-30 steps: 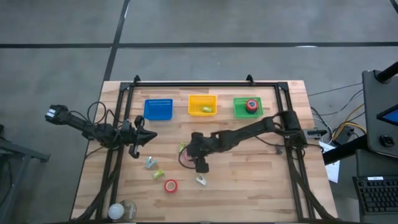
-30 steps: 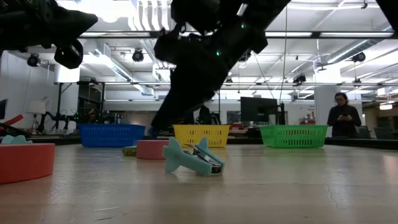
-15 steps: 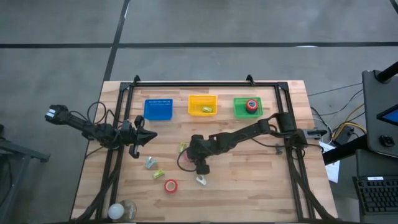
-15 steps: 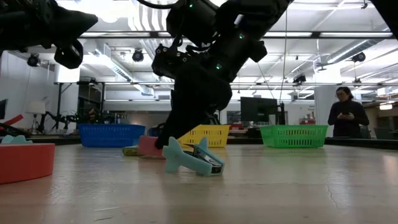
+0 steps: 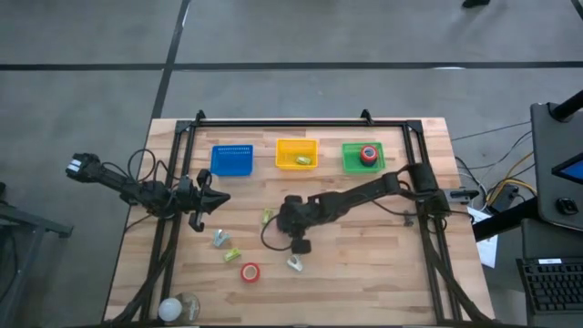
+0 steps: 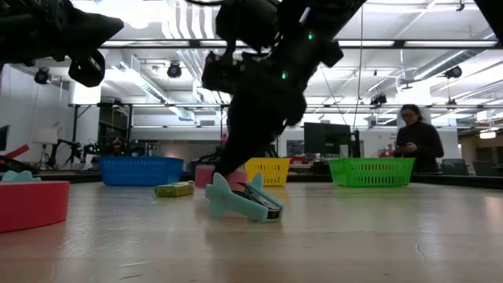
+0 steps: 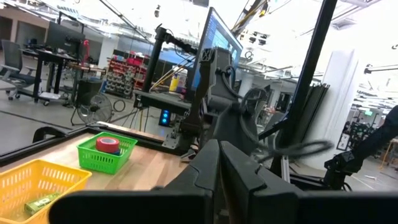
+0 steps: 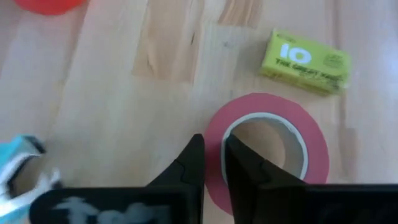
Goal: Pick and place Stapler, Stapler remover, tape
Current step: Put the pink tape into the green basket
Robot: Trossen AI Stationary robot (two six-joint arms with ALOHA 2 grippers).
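Observation:
A red roll of tape with a pale core sits at the table's middle, and my right gripper is shut on it; the high view shows this gripper reaching in from the right. A second red roll lies flat near the front edge, and a third is in the green tray. Teal stapler removers and yellow-green boxes lie on the wood. My left gripper is shut and waits at the left, holding nothing. My right gripper pinches the tape roll's wall, with one finger inside the centre hole and one finger outside the ring. The fingers come from above, pointing down. In the low view the roll hangs a little above the table beneath the gripper.
A blue tray, a yellow tray holding a yellow-green box, and the green tray stand in a row at the far edge. A round pale object sits at the front left corner. A person stands beyond the table.
My right gripper has come down onto the red tape roll at the table's middle and taken hold of it. The roll, which lay flat on the wood, now hangs slightly lifted. The yellow-green box behind it has come into sight in the low view.

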